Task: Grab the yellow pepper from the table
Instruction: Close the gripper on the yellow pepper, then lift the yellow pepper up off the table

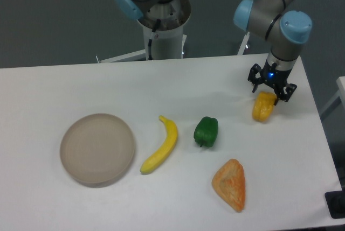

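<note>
Single fixed view, arm reaching over the far right part of the table (pixel 64 80).

Gripper (pixel 271 92) sits directly above the yellow pepper (pixel 264 106), black fingers open above its top end. The pepper lies tilted on the table, upper end below the fingers, lower end pointing down-left. Fingers are open above it, so I read this as an approach to the pepper, not yet a grasp.

Placement reasoning: the gripper is lined up with the narrow top of the pepper, probably because the lobed body is too broad and glossy for a sure pinch across the middle. A hold there would be off the pepper's centre of weight, so it may swing or slip on lifting.

Other items lie well apart to the left: green pepper (pixel 206 131), banana (pixel 161 145), triangular pastry (pixel 230 184), round beige plate (pixel 97 148). None is near the pepper, so a straight vertical lift looks unobstructed.

Markings: a small blue light glows on the wrist above the gripper. No brand, label or writing is legible anywhere.
</note>
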Controlling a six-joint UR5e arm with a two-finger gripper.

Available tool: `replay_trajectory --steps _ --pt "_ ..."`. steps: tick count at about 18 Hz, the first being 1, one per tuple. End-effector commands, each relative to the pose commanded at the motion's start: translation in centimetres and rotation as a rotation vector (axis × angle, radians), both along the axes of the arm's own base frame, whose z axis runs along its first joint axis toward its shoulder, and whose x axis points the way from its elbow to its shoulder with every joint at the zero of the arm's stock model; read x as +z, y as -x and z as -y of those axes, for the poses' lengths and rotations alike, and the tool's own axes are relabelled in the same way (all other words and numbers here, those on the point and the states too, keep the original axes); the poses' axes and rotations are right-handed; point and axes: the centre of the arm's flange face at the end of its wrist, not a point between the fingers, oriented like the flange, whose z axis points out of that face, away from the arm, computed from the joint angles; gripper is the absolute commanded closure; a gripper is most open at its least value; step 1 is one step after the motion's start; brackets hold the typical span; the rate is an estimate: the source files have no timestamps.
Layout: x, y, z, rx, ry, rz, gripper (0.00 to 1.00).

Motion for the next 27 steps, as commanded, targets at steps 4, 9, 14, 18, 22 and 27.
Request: replay_trajectory --steps 4,9,14,18,22,27 --pt "0.3 0.2 -0.1 0.000 -0.002 -0.004 0.60" --pt "3.9 1.0 -1.9 -0.003 -0.045 -0.064 0.60" --pt "9.0 -2.5 -8.3 -0.039 -0.107 -0.128 0.60" --pt "12.2 -5.1 -10.7 -0.054 -0.148 -0.164 0.60" --pt "14.6 -6.2 -10.8 -0.062 -0.155 -0.186 0.60" --pt "16.6 -6.7 -12.0 -0.061 -0.143 -0.163 0.60"
